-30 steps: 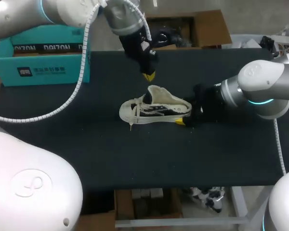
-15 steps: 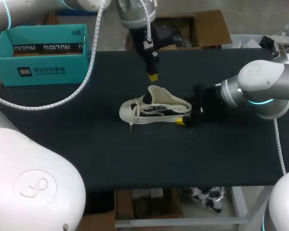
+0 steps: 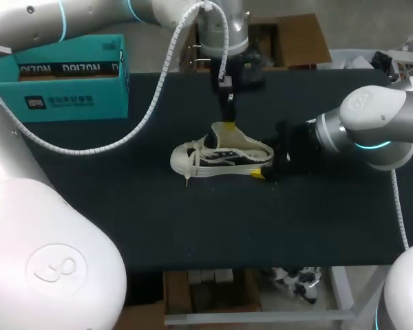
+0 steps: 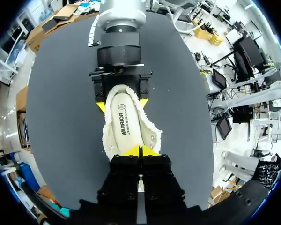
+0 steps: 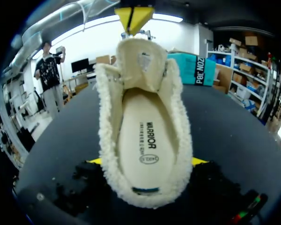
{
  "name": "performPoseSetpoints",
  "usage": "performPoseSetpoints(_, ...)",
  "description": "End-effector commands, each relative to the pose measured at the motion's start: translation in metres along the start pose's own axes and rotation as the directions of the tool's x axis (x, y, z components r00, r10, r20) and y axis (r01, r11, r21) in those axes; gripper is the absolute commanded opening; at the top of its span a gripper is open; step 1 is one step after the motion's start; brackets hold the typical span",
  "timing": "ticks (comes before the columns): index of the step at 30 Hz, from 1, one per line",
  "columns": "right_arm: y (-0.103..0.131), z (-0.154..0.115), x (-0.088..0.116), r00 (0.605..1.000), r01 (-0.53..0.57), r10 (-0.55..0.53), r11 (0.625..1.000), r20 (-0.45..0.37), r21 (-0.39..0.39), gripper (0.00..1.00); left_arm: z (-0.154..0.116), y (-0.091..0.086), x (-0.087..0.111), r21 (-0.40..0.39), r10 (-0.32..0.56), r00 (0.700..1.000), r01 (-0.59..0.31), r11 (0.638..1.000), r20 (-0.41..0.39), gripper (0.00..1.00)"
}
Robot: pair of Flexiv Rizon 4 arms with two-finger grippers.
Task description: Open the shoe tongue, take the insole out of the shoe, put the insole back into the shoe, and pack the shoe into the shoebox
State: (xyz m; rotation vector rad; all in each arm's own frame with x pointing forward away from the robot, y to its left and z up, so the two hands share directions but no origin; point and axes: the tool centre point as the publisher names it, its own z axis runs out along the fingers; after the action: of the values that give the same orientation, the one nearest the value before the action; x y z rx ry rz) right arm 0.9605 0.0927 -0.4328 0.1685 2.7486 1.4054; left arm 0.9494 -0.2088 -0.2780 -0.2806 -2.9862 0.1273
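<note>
- A low white-and-black canvas shoe with a cream fleece lining stands upright on its sole in the middle of the head view. It sits on the dark bench, toe to the left and heel to the right.
- Inside the shoe lies a flat cream printed insole, seated along the bottom from the heel forward, with the fleece collar all round it.
- The fleece-backed tongue stands up at the front of the shoe's opening.
- The white laces hang loose over the toe.
- The left tool comes down from the upper middle of the frame. Its yellow tips are pressed together, right at the tongue's upper edge, and nothing shows between them.
- The right tool enters from the right and grips the shoe's heel, one yellow tip on each side.
- An open-topped teal cardboard shoebox stands at the upper left of the frame, well apart from the shoe. Its inside cannot be made out.
</note>
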Motion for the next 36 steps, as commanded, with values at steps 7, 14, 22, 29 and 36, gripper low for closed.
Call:
performPoseSetpoints(7, -0.007, 0.008, 0.002, 1.0, 0.001, -0.001, 1.0, -0.001, -0.003, 0.0, 0.039, 0.0, -0.006, -0.091, 0.425, 0.902, -0.431, 0.898, -0.081, 0.0)
performPoseSetpoints(14, -0.007, 0.008, 0.002, 1.0, 0.001, -0.001, 1.0, -0.001, -0.003, 0.0, 0.05, 0.004, 0.0, -0.045, 0.349, 0.937, -0.349, 0.936, -0.01, 0.0)
performPoseSetpoints(22, -0.007, 0.008, 0.002, 1.0, 0.001, -0.001, 1.0, -0.001, -0.003, 0.0, 0.065, 0.005, 0.003, -0.028, 0.274, 0.962, -0.275, 0.961, -0.014, 0.0)
performPoseSetpoints(29, -0.007, 0.008, 0.002, 1.0, 0.001, -0.001, 1.0, -0.001, -0.003, 0.0, 0.08, 0.006, 0.004, -0.001, 0.231, 0.969, -0.232, 0.973, -0.089, 0.0)
performPoseSetpoints(36, -0.007, 0.008, 0.002, 1.0, 0.001, -0.001, 1.0, -0.001, -0.003, 0.0, 0.091, 0.01, 0.001, -0.029, 0.149, 0.981, -0.154, 0.988, -0.125, 0.0)
